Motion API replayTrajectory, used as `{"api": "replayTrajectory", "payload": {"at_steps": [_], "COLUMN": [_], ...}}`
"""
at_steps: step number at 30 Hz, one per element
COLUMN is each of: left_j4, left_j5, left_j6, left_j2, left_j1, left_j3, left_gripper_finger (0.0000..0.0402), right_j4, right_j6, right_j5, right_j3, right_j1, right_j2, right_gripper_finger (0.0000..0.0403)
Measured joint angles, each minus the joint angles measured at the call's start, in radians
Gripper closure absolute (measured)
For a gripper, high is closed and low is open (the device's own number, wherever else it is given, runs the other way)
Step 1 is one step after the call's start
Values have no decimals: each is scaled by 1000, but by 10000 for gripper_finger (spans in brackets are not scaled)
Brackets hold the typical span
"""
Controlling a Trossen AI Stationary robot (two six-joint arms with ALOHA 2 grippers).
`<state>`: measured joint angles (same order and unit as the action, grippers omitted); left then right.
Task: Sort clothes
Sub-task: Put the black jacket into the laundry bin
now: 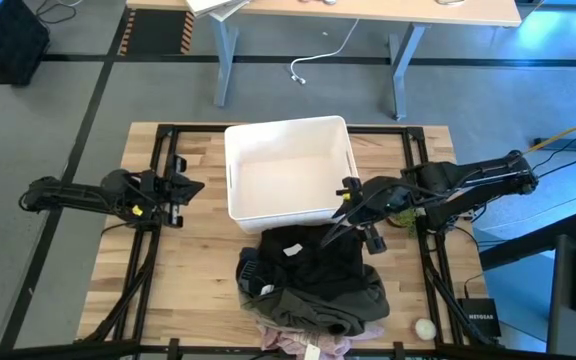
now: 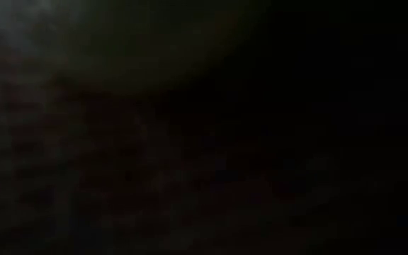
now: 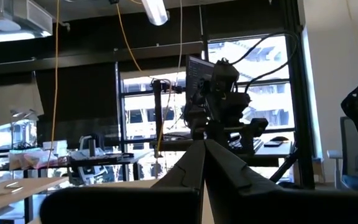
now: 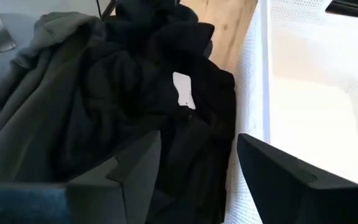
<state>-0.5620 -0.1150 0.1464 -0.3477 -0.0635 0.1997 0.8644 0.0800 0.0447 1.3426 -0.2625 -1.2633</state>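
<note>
Clothes (image 1: 313,285) sit in one heap at the near middle of your table (image 1: 188,265), right up against the near wall of the bin (image 1: 290,168). Count the layers from above: a black piece (image 1: 313,258) on top carrying a small white tag (image 1: 293,249), an olive one (image 1: 333,303) draped below it, and a pink one (image 1: 298,343) poking out at the near edge with a white label. That's three you can tell apart; anything deeper in the pile is hidden. One bin only, white, and nothing shows inside it.

Your right gripper (image 1: 353,222) hangs over the far right corner of the heap, just beside the bin's near right corner. Its wrist view has the two fingers (image 4: 135,168) spread wide apart with nothing between them, the black piece (image 4: 148,93) and its tag (image 4: 183,90) straight ahead, olive fabric (image 4: 36,118) to one side and the bin wall (image 4: 253,118) to the other.

Your left gripper (image 1: 190,187) waits well off at the table's left side, clear of bin and heap. Its fingers (image 3: 229,171) meet tip to tip, closed on nothing, pointing across at the room.

The low view is all dark; nothing can be made out there. One small pale ball (image 1: 425,328) lies near the table's near right corner.
</note>
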Motion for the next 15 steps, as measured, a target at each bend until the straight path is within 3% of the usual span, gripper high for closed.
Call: {"api": "replayTrajectory", "payload": {"at_steps": [7, 15], "left_j4": [7, 42], "left_j5": [-1, -4], "left_j6": [-22, -52], "left_j2": [0, -1], "left_j1": [0, 0], "left_j3": [0, 0], "left_gripper_finger": [398, 398], "right_j4": [-71, 77], "right_j6": [57, 60], "right_j5": [-40, -199], "right_j3": [0, -1], "right_j1": [-123, -271], "right_j2": [-18, -119], "right_gripper_finger": [180, 181]}}
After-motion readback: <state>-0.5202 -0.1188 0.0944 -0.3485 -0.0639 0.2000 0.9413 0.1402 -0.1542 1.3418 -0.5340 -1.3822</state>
